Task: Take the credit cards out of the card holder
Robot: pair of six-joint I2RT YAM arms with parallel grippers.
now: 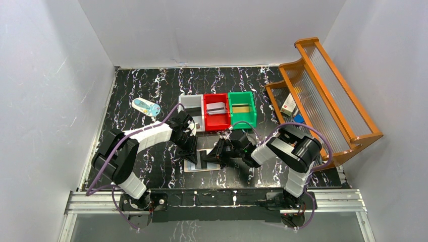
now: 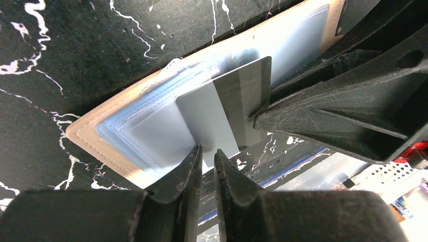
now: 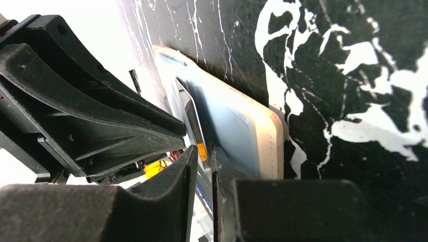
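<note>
The card holder [image 1: 194, 167] lies open on the black marble table, tan rim and pale blue pockets up; it also shows in the left wrist view [image 2: 126, 136] and the right wrist view [image 3: 262, 136]. A silvery-grey credit card [image 2: 217, 111] with a dark stripe sticks partly out of a pocket, and is edge-on in the right wrist view [image 3: 191, 113]. My right gripper [image 1: 218, 155] [image 3: 204, 151] is shut on that card's edge. My left gripper [image 1: 193, 157] [image 2: 208, 151] is shut, its tips at the card's lower corner over the holder's edge.
White [image 1: 191, 103], red [image 1: 209, 123] and green [image 1: 242, 122] bins stand in a row behind the holder; the red one holds a grey card. A wooden rack [image 1: 323, 85] stands at the right. A small blue-white packet [image 1: 146, 107] lies at the back left.
</note>
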